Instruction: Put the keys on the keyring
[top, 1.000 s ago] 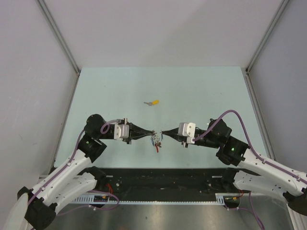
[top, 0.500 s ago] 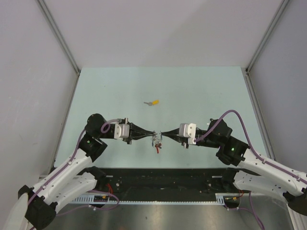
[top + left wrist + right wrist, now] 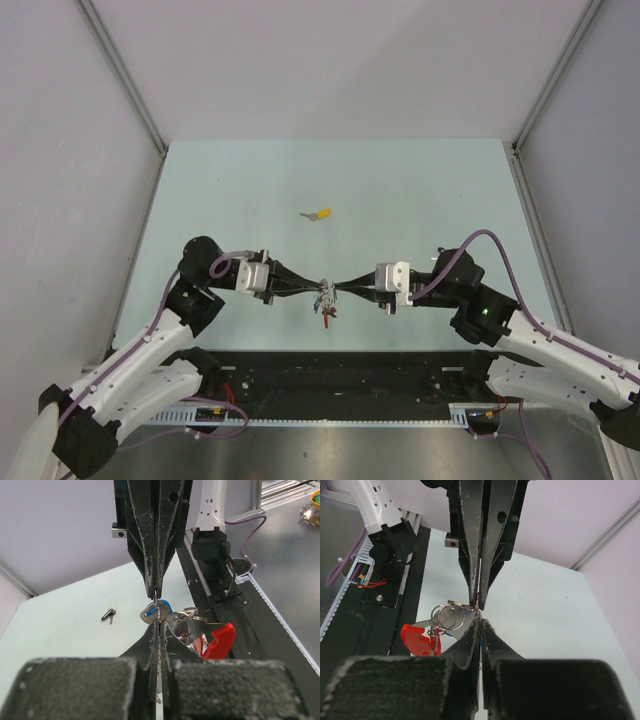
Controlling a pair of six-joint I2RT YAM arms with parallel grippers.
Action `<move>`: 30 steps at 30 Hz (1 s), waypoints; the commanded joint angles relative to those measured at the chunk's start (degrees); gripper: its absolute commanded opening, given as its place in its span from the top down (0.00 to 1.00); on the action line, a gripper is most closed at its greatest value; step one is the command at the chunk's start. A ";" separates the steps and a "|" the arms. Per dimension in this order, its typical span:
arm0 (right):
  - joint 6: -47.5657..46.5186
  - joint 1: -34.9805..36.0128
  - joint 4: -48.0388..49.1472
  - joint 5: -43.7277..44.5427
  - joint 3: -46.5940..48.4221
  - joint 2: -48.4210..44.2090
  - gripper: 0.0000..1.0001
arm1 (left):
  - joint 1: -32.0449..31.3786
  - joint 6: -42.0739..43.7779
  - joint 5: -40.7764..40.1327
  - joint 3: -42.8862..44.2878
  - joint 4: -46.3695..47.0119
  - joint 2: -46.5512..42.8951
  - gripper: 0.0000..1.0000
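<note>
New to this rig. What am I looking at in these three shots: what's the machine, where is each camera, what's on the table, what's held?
It is two robot arms bolted at the table's near edge. The overhead picture looks down from behind them, with the left arm on the left and the right arm on the right. The other two pictures come from a camera on each wrist, looking along that arm's own jaws toward the other arm's. One loose yellow-capped key lies on the pale green table. Both pairs of jaws are shut, tip to tip, pinching a key bunch between them: silver keyring, blue-capped key and a red piece. Exactly which wire each pinches is too fine to tell.
</note>
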 commanded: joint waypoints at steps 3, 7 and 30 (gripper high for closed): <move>-0.74 -0.64 -1.09 -3.68 0.47 -0.80 1.00 | 1.44 -0.80 5.34 0.70 3.58 0.49 1.00; -0.91 -1.08 -1.98 -4.03 0.56 -0.80 1.00 | 2.14 -2.04 6.66 0.70 4.99 0.94 1.00; 0.49 0.15 1.27 -3.07 0.56 0.17 1.00 | 2.14 -2.39 6.58 0.79 4.99 1.29 1.00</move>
